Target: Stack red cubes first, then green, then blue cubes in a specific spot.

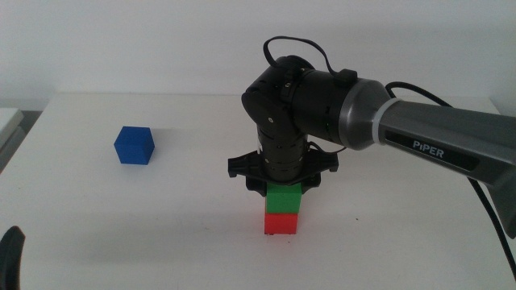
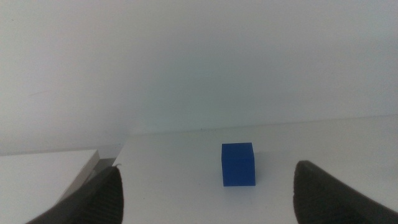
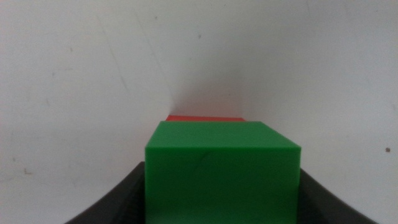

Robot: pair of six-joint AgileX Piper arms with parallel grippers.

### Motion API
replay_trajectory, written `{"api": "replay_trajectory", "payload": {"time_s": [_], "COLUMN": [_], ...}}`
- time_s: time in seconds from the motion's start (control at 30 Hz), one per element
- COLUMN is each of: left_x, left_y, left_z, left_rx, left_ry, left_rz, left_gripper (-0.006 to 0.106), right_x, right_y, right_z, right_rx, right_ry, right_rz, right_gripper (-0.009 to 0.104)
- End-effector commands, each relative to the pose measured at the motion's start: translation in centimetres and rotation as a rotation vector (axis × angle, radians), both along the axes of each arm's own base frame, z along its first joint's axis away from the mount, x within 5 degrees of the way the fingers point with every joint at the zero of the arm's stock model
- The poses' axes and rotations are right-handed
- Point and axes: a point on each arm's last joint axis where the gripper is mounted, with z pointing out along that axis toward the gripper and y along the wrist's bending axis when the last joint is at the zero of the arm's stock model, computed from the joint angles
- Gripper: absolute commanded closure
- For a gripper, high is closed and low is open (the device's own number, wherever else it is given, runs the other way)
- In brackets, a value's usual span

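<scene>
Table: the white tabletop [image 1: 97, 234] filled the middle view; the faint scratches and specks on it showed best in the right wrist view, around the stack.
Right arm: it reached in from three o'clock and pointed straight down over the stack, a little toward five o'clock from the table's centre.
Right gripper: the right gripper [image 1: 280, 187] had its jaws clamped on the green cube, one dark jaw against each side face.
Left gripper: the left gripper [image 2: 205, 193] waited at the seven o'clock corner, jaws wide apart and holding nothing, facing the blue cube.
Green cube: the green cube [image 3: 221, 171] sat on top of the red one, edges looking roughly flush in the middle view.
Red cube: the red cube [image 1: 281, 223] rested on the table under it; the right wrist view showed only a thin red strip beyond the green top.
Blue cube: the blue cube [image 1: 134, 145] stood alone toward ten o'clock, well apart from the stack.
Step in hand: releasing green onto red, as I judged it.
Doing it well: the jaws should part evenly, so neither drags the cube sideways, and the arm should then rise straight up clear of the stack before swinging away.
Left to do: blue on top.
</scene>
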Motion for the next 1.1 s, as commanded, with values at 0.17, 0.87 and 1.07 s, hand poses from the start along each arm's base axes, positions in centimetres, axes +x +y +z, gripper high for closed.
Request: {"api": "replay_trajectory", "payload": {"time_s": [0.17, 0.87, 1.07], "left_x": [0.0, 0.0, 0.0], "left_y": [0.0, 0.0, 0.0], "left_z": [0.1, 0.1, 0.1], "left_rx": [0.001, 0.001, 0.001], "left_ry": [-0.016, -0.016, -0.016], "left_rz": [0.002, 0.002, 0.002], "left_gripper": [0.007, 0.007, 0.007], "right_x": [-0.2, -9.6, -16.5], "right_y": [0.1, -8.5, -16.7], "right_z": [0.4, 15.9, 17.8], "right_rx": [0.018, 0.056, 0.166], "right_ry": [0.008, -0.381, -0.529], "right_rz": [-0.01, 0.102, 0.255], "right_gripper": [0.043, 0.017, 0.017]}}
